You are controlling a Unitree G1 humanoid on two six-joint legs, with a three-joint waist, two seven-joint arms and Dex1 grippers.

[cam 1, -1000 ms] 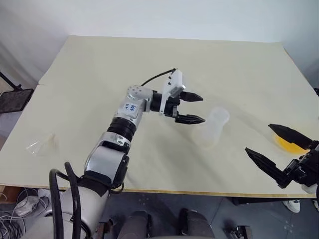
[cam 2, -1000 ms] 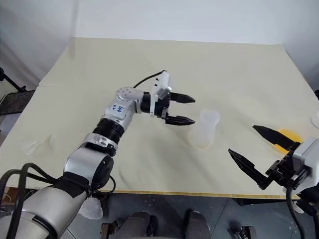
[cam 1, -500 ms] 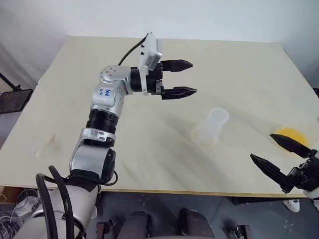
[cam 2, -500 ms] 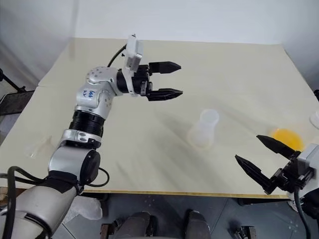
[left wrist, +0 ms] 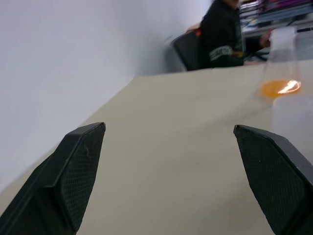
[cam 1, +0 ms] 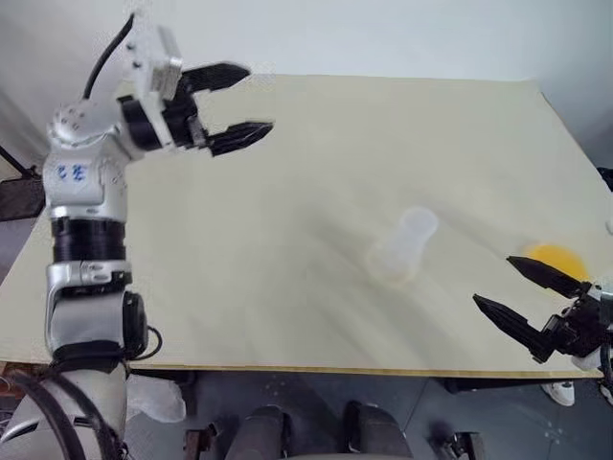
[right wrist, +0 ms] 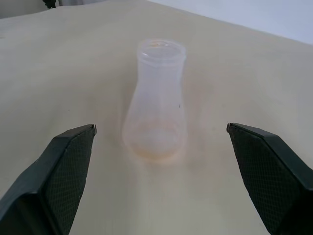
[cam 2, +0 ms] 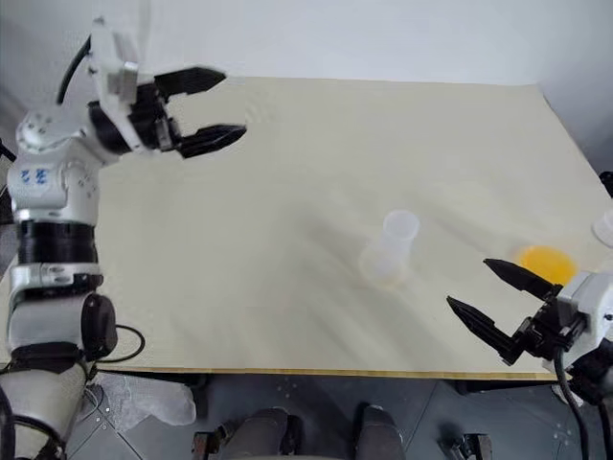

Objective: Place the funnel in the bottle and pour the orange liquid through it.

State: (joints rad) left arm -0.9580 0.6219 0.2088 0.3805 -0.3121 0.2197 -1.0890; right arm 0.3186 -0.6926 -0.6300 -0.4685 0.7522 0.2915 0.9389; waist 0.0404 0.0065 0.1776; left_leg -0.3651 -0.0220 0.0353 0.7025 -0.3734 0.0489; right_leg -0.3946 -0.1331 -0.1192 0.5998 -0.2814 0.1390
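A clear bottle (cam 2: 391, 251) stands upright at centre frame on a table (cam 2: 316, 144); orange liquid (cam 2: 546, 261) sits at right. Left gripper (cam 2: 206, 110), upper left, and right gripper (cam 2: 503, 302), lower right, are both wide open and empty. Next, probably fetch the funnel, then seat its spout squarely in the bottle's neck.

Frosted clear plastic bottle (right wrist: 156, 117) on matt, smooth cream table (cam 1: 316, 172).

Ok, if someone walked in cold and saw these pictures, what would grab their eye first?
Probably the bright orange liquid, in a clear container near the table's right edge, just beyond the open right pincer. Next, the clear bottle standing upright alone mid-table, empty-looking. Then the left pincer, open and raised high over the table's far left corner.
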